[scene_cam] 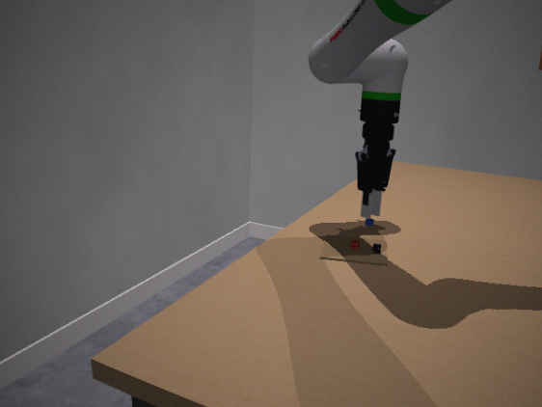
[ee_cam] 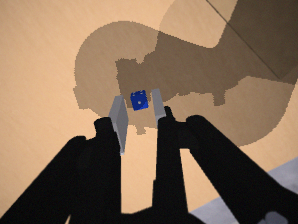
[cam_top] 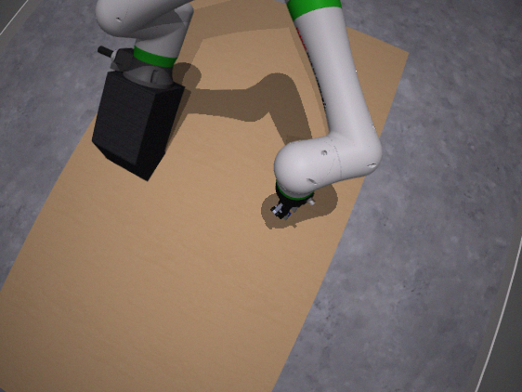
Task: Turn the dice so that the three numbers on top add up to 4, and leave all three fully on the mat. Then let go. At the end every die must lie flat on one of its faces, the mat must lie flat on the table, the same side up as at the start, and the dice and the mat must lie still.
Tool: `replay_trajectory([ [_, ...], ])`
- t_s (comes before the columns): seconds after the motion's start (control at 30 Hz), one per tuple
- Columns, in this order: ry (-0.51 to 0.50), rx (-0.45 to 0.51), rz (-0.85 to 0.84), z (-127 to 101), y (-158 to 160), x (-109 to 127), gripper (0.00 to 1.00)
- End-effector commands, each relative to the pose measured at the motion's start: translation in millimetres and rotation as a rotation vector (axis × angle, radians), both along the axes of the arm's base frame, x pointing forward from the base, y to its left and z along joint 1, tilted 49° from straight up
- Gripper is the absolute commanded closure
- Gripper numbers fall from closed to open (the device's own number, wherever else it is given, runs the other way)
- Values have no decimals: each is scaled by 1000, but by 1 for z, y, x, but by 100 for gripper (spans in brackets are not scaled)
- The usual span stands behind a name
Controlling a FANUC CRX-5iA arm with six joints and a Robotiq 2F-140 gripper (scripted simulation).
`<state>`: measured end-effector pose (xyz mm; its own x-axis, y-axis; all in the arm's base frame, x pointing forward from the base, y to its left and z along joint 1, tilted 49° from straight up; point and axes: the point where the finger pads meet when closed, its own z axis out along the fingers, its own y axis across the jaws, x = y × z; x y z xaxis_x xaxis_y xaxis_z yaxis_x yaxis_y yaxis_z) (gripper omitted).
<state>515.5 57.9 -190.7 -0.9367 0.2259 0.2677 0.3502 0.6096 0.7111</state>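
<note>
A blue die (cam_top: 289, 215) (scene_cam: 369, 222) (ee_cam: 139, 105) lies on the table just beyond the mat's far edge in the exterior view. The wrist view shows a pale pip near its middle and small marks along its upper edge; its top number is unclear. My gripper (cam_top: 277, 212) (scene_cam: 370, 216) (ee_cam: 139, 105) is partly open, pointing down close above this die, which shows between the two pads without being held. A red die (scene_cam: 355, 245) and a black die (scene_cam: 376, 249) sit apart on the thin mat (scene_cam: 333, 252) (ee_cam: 265, 30). Their top numbers are too small to read.
The wooden table (cam_top: 176, 260) (scene_cam: 217, 333) carries everything. Its long edge runs to the right of my gripper in the top view. The arm's black base block (cam_top: 125, 121) stands at the upper left. Arm shadows cross the dice area. The top view does not show the mat.
</note>
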Motion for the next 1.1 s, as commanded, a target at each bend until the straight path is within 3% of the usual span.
replay_trajectory([
  [0.0, 0, 0, 0, 0, 0, 0, 81],
  [1.07, 0, 0, 0, -14, 16, 0, 81],
])
